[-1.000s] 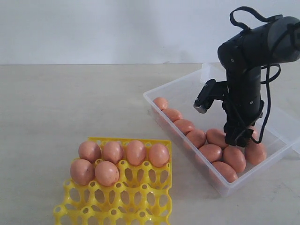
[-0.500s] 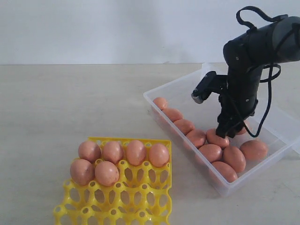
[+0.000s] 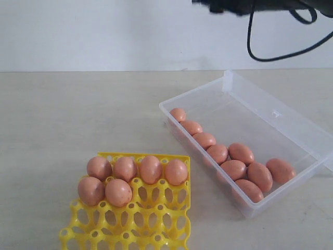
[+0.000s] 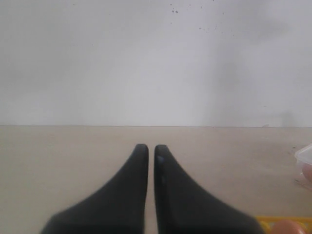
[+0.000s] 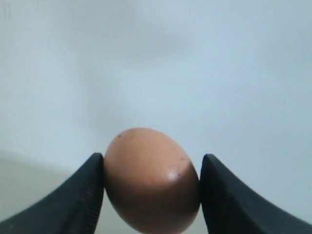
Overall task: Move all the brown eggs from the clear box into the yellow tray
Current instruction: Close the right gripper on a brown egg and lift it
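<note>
Several brown eggs [image 3: 233,169] lie in the clear box [image 3: 276,113] at the right of the exterior view. Several more sit in the back cups of the yellow tray [image 3: 151,221] at the front left. My right gripper [image 5: 152,158] is shut on one brown egg [image 5: 151,180], held between both fingers against a pale wall. In the exterior view only part of that arm and its cable [image 3: 250,6] show at the top edge; the gripper itself is out of that frame. My left gripper [image 4: 147,147] is shut with nothing in it, well above the table.
The tray's front rows of cups [image 3: 130,232] hold nothing. The box's lid flap [image 3: 325,156] lies along its far right side. The left wrist view catches a corner of the tray [image 4: 265,223] and of the box [image 4: 304,156].
My right arm has risen out of the box and up past the top of the exterior view, taking one egg with it. The tray and the other eggs have stayed put.
</note>
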Robot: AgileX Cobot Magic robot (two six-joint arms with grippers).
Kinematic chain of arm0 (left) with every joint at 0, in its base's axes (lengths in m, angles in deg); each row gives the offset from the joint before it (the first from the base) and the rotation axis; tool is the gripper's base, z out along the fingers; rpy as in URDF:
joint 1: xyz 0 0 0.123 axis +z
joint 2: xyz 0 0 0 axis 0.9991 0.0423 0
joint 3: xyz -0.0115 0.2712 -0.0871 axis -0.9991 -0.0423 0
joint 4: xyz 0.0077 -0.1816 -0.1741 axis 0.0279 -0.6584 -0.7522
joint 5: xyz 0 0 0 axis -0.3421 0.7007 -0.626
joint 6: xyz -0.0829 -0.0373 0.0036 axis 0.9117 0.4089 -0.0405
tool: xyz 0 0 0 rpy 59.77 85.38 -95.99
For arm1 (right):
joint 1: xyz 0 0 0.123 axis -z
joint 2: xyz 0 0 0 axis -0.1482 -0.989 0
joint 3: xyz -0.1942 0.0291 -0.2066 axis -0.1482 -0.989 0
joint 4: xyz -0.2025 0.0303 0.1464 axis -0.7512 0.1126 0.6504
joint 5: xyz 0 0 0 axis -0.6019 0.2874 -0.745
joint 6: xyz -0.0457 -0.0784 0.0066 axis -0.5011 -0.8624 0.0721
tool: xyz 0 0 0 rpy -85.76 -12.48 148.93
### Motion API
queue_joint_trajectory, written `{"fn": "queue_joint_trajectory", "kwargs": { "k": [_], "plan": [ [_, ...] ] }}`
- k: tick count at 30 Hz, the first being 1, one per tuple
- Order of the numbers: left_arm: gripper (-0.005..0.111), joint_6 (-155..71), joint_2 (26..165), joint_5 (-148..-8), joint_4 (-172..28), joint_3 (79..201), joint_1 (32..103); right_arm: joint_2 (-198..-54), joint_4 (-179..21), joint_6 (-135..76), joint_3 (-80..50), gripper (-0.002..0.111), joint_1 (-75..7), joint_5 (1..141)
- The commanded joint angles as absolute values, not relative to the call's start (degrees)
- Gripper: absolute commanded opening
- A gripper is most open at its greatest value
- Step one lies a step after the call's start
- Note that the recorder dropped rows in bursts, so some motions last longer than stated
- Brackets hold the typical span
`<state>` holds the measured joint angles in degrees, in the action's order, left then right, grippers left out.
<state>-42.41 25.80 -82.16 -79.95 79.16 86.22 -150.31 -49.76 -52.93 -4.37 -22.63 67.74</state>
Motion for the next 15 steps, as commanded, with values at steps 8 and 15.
{"fn": "queue_joint_trajectory", "kwargs": {
  "k": [8, 15],
  "plan": [
    [0.004, -42.0, 25.6, -82.0, -80.2, 79.4, 86.3, -142.4, -82.1, -49.0, -5.5, 0.000, -39.0, 43.3],
    [0.004, -42.0, 25.6, -82.0, -80.2, 79.4, 86.3, -142.3, -81.7, -31.5, -21.7, 0.000, -50.5, 36.9]
  ]
}}
